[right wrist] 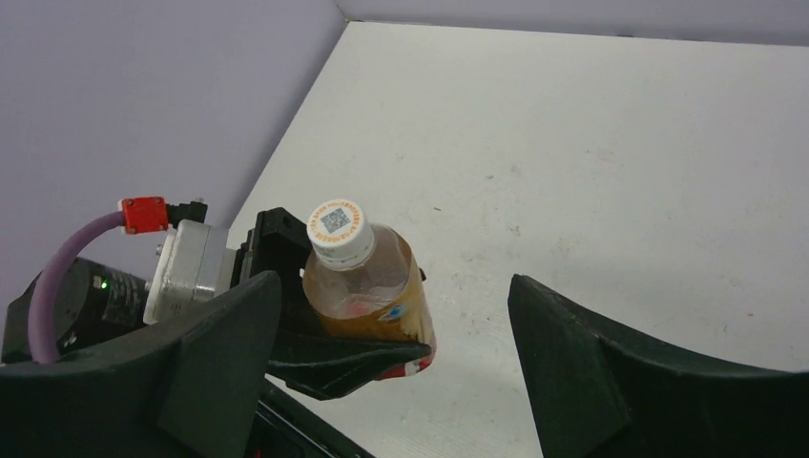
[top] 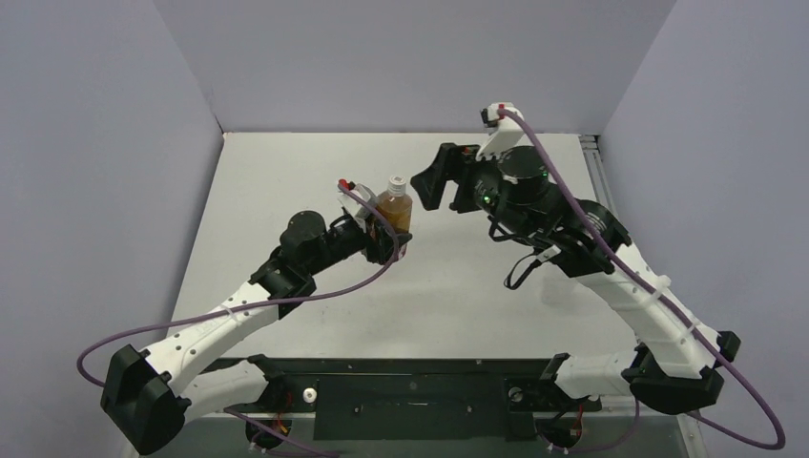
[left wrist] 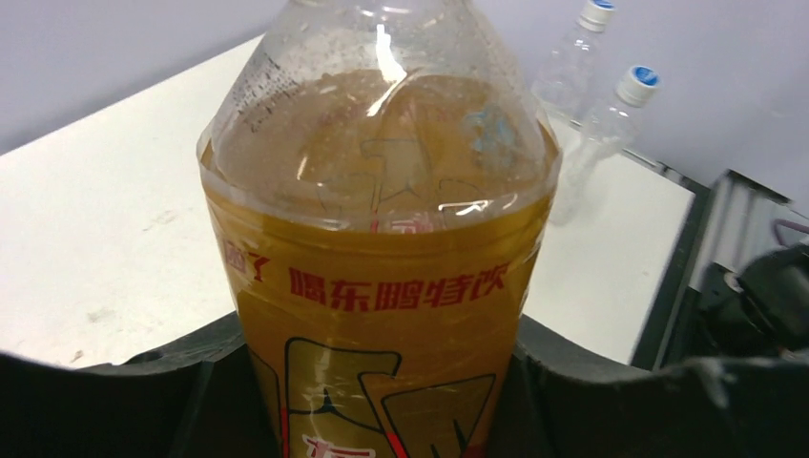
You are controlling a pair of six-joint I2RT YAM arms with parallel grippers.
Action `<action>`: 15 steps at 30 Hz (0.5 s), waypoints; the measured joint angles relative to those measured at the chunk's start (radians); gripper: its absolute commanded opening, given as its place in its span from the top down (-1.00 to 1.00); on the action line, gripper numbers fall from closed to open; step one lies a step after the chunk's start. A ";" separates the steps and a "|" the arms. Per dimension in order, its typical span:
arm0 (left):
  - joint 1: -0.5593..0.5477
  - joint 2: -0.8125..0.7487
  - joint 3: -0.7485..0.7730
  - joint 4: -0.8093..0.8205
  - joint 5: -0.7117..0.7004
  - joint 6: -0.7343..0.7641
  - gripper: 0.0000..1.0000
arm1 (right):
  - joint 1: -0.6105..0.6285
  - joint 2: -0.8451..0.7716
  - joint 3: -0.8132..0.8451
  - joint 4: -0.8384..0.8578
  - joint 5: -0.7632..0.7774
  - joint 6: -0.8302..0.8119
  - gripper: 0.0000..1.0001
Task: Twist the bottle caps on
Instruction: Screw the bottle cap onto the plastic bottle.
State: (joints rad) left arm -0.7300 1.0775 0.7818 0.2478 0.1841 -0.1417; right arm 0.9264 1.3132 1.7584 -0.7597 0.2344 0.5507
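L jaws are gripping the amber bottle [top: 393,212] low down, upright; white cap [right wrist: 340,232] is sitting on its neck. R jaws are hanging wide just right of the bottle. Risk, imo: R re-gripping off-centre, cocking the cap and cross-threading; or bottle spinning in L grip.

A white table [top: 458,296] meets lavender walls [top: 401,57].
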 measured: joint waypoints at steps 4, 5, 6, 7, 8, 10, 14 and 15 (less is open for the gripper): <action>0.067 -0.026 -0.012 0.002 0.217 -0.051 1.00 | -0.105 -0.117 -0.121 0.121 -0.164 -0.035 -0.73; 0.081 -0.031 -0.013 0.005 0.279 -0.070 1.00 | -0.125 -0.142 -0.158 0.160 -0.214 -0.047 -0.74; 0.087 -0.034 -0.013 0.011 0.330 -0.087 1.00 | -0.132 -0.155 -0.182 0.188 -0.246 -0.053 -0.75; 0.091 -0.036 -0.013 0.020 0.377 -0.105 1.00 | -0.136 -0.171 -0.217 0.228 -0.297 -0.062 -0.75; 0.092 -0.037 -0.013 0.032 0.424 -0.122 1.00 | -0.136 -0.177 -0.241 0.258 -0.337 -0.066 -0.75; 0.092 -0.037 -0.013 0.055 0.506 -0.166 1.00 | -0.136 -0.178 -0.283 0.329 -0.414 -0.068 -0.76; 0.092 -0.035 -0.013 0.103 0.626 -0.242 1.00 | -0.135 -0.167 -0.357 0.463 -0.544 -0.043 -0.77; 0.092 -0.035 -0.013 0.116 0.648 -0.259 1.00 | -0.135 -0.166 -0.373 0.494 -0.569 -0.035 -0.77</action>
State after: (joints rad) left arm -0.6384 1.0428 0.7692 0.3637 0.8322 -0.4004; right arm 0.7910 1.1477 1.3853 -0.2661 -0.3344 0.5152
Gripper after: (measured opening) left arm 0.510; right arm 0.881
